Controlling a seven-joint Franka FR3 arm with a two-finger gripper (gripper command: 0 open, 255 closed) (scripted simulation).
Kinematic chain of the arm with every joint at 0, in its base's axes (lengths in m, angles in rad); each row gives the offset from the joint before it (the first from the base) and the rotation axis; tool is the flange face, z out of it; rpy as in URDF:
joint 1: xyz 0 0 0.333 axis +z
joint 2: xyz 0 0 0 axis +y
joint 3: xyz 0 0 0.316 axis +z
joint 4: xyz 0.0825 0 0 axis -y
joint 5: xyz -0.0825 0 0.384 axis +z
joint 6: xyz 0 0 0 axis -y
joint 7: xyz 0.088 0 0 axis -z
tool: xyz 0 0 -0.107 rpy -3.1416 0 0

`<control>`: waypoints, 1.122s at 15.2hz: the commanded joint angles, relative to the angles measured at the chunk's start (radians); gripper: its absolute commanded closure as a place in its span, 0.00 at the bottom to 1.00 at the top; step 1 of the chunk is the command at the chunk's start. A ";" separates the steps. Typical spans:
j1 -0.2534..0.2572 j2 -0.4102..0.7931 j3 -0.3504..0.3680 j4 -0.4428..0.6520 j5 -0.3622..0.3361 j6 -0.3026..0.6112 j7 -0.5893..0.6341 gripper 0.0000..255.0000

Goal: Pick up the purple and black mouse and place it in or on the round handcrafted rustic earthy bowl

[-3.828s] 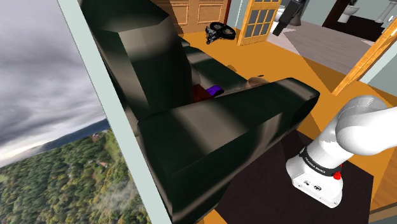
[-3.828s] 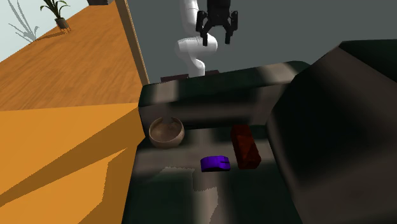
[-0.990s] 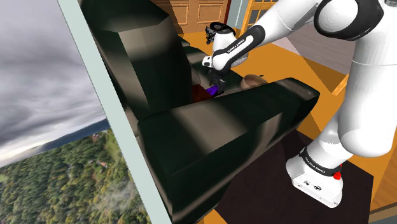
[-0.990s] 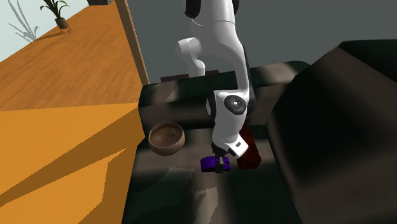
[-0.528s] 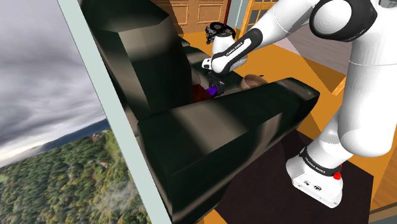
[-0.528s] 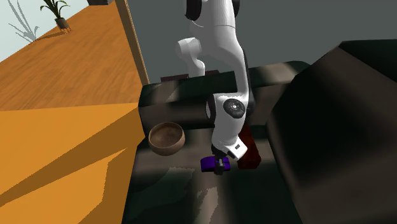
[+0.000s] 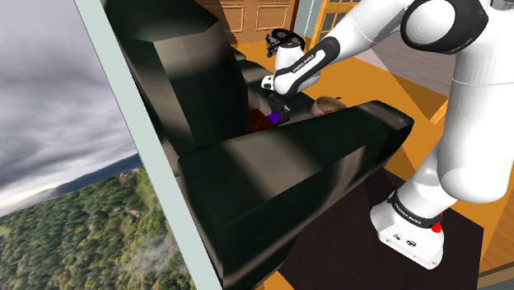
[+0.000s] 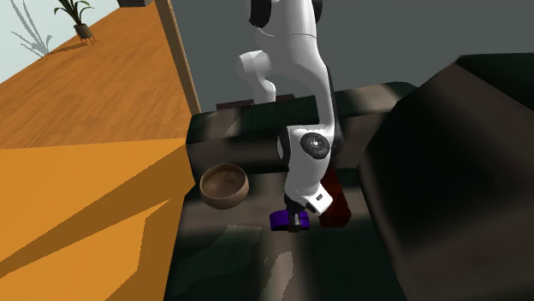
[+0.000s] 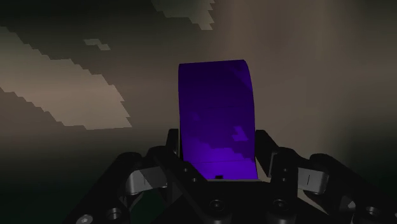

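The purple and black mouse (image 9: 216, 121) lies on the dark sofa seat (image 8: 240, 248), and my gripper (image 9: 217, 137) is shut on it, a black finger pressed against each long side. In the second exterior view the gripper (image 8: 296, 220) reaches straight down onto the mouse (image 8: 279, 221). The round brown bowl (image 8: 224, 184) stands on the seat towards that view's left, apart from the mouse. The shoulder view shows the mouse (image 7: 274, 118) under the gripper (image 7: 279, 109), with the bowl (image 7: 328, 105) partly hidden behind the sofa arm.
A reddish-brown block (image 8: 339, 210) lies right beside the mouse. The tall dark sofa back (image 8: 453, 171) rises at the second exterior view's right, and an armrest (image 7: 313, 165) crosses the shoulder view. Orange wooden floor (image 8: 86, 171) lies beyond the seat edge.
The fingers have come together on the mouse. The hand sank slightly onto it before that; mouse, bowl and block have stayed put.
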 commanded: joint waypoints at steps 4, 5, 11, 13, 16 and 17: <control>0.000 0.000 0.000 0.000 0.000 0.000 0.000 1.00; 0.001 -0.010 -0.002 0.000 -0.002 -0.010 0.000 1.00; 0.008 -0.070 -0.010 0.006 -0.015 -0.074 0.004 1.00; 0.011 -0.089 -0.012 0.009 -0.019 -0.096 0.005 1.00; 0.013 -0.116 -0.015 0.016 -0.025 -0.130 0.006 1.00; 0.014 -0.125 -0.016 0.019 -0.026 -0.141 0.006 1.00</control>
